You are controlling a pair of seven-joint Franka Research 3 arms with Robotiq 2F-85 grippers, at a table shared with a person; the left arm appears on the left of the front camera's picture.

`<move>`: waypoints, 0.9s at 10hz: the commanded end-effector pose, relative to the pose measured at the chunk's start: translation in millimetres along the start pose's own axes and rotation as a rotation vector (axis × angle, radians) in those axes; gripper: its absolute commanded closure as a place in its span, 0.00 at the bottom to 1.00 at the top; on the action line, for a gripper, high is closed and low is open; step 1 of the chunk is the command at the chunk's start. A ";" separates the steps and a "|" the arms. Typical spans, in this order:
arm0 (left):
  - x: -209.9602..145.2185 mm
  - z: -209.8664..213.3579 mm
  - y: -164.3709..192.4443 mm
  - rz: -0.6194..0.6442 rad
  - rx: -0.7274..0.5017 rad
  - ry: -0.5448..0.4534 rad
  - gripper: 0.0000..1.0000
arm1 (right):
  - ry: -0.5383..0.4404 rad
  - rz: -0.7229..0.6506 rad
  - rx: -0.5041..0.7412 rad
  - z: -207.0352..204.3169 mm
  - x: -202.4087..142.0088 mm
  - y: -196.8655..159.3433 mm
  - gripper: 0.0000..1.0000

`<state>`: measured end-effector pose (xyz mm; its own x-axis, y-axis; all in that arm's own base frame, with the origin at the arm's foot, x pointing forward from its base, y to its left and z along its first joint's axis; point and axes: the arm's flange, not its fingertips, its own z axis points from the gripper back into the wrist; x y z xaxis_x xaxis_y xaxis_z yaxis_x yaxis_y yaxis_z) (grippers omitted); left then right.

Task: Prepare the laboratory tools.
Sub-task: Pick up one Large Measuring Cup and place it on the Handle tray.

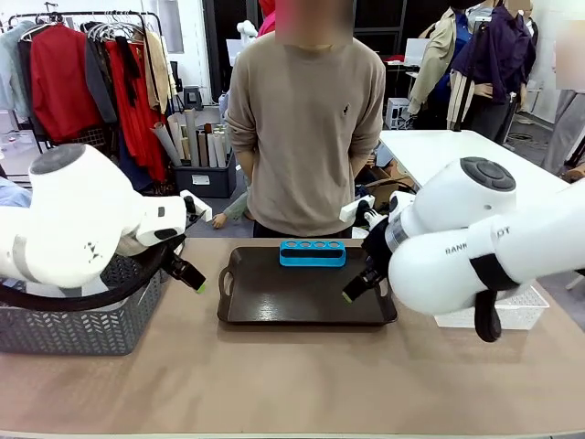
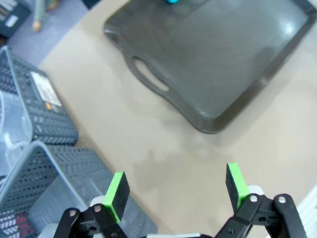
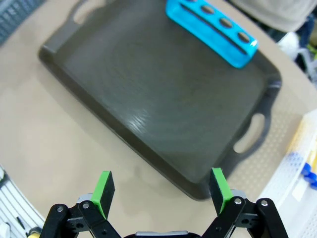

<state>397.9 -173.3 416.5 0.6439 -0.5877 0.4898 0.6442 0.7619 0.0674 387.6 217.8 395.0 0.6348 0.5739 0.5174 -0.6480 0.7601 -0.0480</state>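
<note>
Splayed left tool (image 2: 176,184) before blue four-holed rack (image 1: 313,253)

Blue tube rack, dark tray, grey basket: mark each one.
Blue tube rack (image 1: 313,259), front view, its front wall.
Dark tray (image 3: 148,114), right wrist view, bare floor.
Grey basket (image 1: 82,327), front view, front mesh wall.

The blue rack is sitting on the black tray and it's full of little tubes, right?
Not quite. The blue rack does sit on the black tray, but it isn't full of little tubes: its holes are empty. The right wrist view shows this.
</note>
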 end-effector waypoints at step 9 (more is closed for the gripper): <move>55.2 101.9 46.6 -0.191 -0.122 -0.088 0.00 | -0.140 0.044 0.103 112.7 78.1 -77.1 0.00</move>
<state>413.9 -144.6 535.9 0.4896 -0.6934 0.5286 0.7894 0.6100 0.0690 436.3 173.1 535.6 0.5730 0.5494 0.6081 -0.6968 0.7172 0.0085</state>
